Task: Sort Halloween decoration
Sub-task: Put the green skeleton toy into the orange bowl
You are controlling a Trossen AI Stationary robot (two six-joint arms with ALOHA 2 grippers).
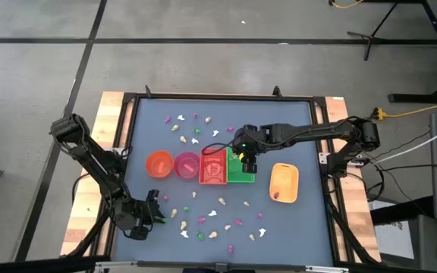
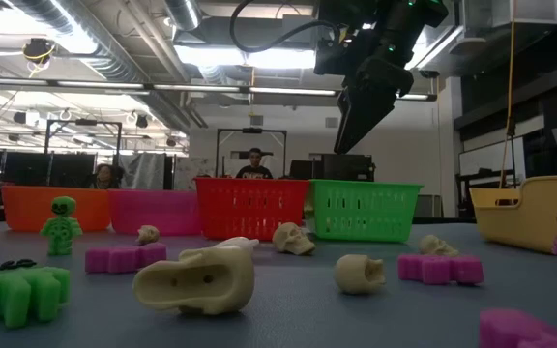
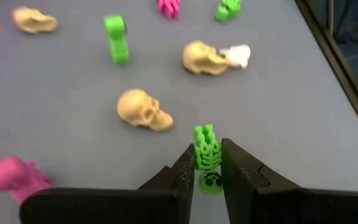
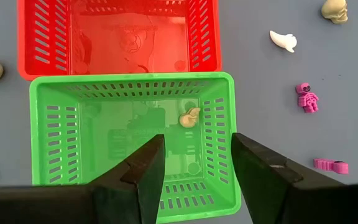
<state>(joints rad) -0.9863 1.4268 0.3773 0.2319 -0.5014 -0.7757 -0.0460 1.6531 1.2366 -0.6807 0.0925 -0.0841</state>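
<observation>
Tiny pink, green, white and cream trinkets lie scattered on the blue table, one group near the far edge (image 1: 192,125) and one near the near edge (image 1: 211,224). My left gripper (image 1: 155,214) is low at the near-left corner, shut on a green skeleton figure (image 3: 207,152). My right gripper (image 4: 194,165) hangs open above the green basket (image 4: 132,143), fingers pointing down (image 2: 361,111). One cream trinket (image 4: 188,117) lies on the green basket's floor. My left gripper pinches the green skeleton between its two fingers (image 3: 185,168), on the figure's rib part (image 3: 207,157). The figure lies along the fingers, its head (image 3: 211,182) toward the wrist and its legs sticking out past the tips. Whether it is off the table, I cannot tell.
In a row across the table's middle stand an orange bowl (image 1: 158,163), a pink bowl (image 1: 186,164), a red basket (image 1: 212,168) and the green basket (image 1: 240,171); a yellow tray (image 1: 284,182) sits to their right. Cream skulls (image 3: 143,111) and a magenta piece (image 3: 14,177) lie near my left gripper.
</observation>
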